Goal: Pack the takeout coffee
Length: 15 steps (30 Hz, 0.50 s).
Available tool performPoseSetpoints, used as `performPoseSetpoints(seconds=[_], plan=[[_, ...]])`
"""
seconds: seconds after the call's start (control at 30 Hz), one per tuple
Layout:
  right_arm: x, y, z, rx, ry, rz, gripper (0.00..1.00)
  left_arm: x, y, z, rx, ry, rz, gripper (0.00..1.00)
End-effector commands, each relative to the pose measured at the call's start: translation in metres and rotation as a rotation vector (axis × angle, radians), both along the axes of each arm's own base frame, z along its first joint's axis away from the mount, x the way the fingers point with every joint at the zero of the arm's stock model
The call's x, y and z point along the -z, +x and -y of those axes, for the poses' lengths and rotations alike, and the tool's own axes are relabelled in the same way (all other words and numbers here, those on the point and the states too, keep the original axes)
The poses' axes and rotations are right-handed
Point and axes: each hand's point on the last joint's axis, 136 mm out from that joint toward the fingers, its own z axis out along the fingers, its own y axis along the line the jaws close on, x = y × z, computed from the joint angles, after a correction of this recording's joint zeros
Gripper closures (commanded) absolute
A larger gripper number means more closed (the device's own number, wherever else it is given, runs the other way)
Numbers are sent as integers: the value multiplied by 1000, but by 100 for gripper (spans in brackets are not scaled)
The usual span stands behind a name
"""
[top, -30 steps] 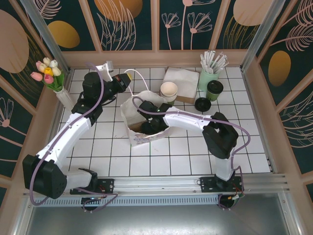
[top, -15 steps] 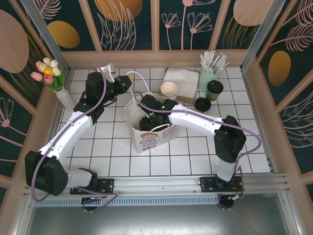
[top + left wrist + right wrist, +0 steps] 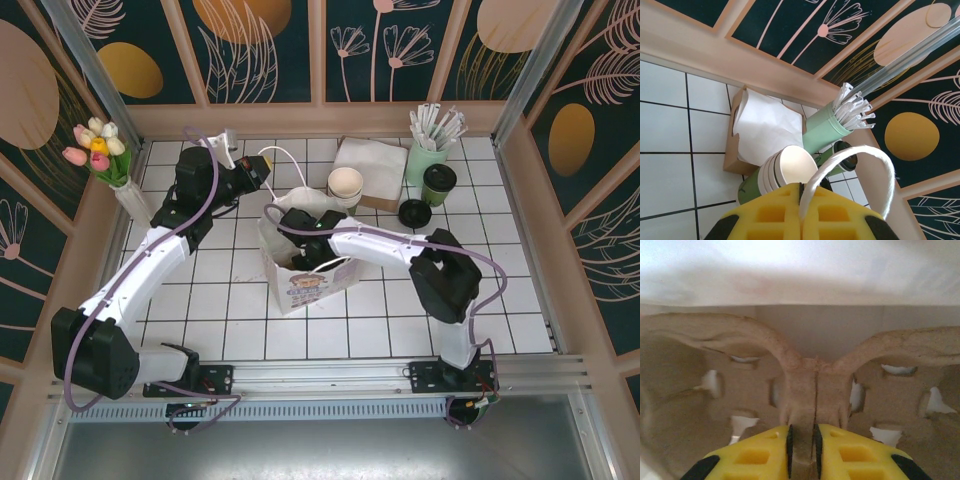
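The white tiled surface [image 3: 250, 320] has dark flower walls [image 3: 420, 40] at 12 o'clock and a metal rail [image 3: 330, 375] at 6 o'clock.

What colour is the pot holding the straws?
Mint green. The straw pot shows best in the left wrist view.

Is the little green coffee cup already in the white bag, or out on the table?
Out. The takeout coffee stands upright on the tiles beside the straw pot, well right of the white bag.
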Motion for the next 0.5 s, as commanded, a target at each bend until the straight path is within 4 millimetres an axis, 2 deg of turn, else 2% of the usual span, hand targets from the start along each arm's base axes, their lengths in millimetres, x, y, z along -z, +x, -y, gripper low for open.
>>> performPoseSetpoints(seconds=[0.0, 0.13, 0.2, 0.33, 0.47], plan=[[18, -5, 22, 25, -122, -12, 77, -12, 1, 3, 31, 7, 34, 100], [24, 3, 31, 44, -182, 27, 75, -12, -1, 8, 61, 4, 34, 100], [24, 0, 25, 22, -159, 9, 73, -11, -2, 9, 72, 6, 35, 100], [-5, -2, -6, -24, -8, 6, 71, -11, -4, 10, 83, 14, 41, 100], [-32, 3, -16, -25, 53, 34, 69, -12, -5, 11, 95, 26, 55, 100]])
